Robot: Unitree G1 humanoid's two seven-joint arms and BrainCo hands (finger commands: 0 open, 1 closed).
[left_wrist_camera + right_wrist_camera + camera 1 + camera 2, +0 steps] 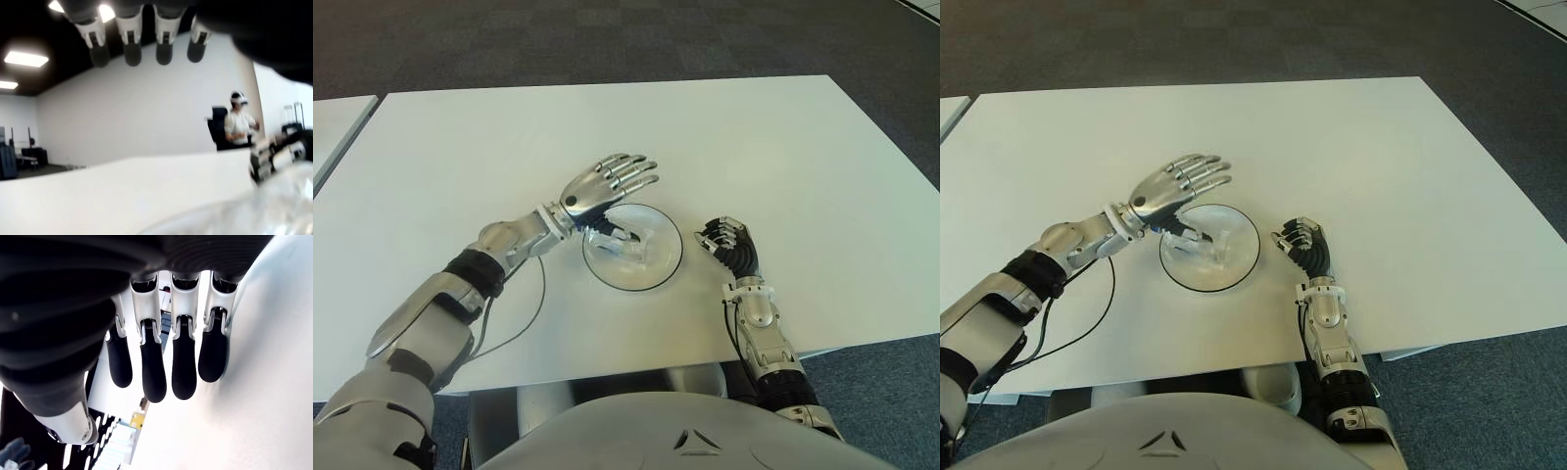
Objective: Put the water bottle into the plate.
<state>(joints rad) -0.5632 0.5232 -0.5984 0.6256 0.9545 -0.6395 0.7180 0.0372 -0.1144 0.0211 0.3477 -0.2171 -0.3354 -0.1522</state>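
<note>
A clear plastic water bottle [623, 245] lies on its side inside the round glass plate [664, 269] at the middle of the white table [783, 157]. My left hand [607, 183] hovers just over the plate's far left rim, fingers stretched flat and apart, holding nothing. In the left wrist view its fingertips [132, 54] point straight out and the blurred bottle [276, 205] shows below them. My right hand [726, 241] shows to the right of the plate with loosely bent fingers [154, 377] that hold nothing.
A black cable [524, 318] loops on the table by my left forearm. Another white table's corner [337, 122] shows at the far left. A person wearing a headset [239, 125] sits in the background of the left wrist view.
</note>
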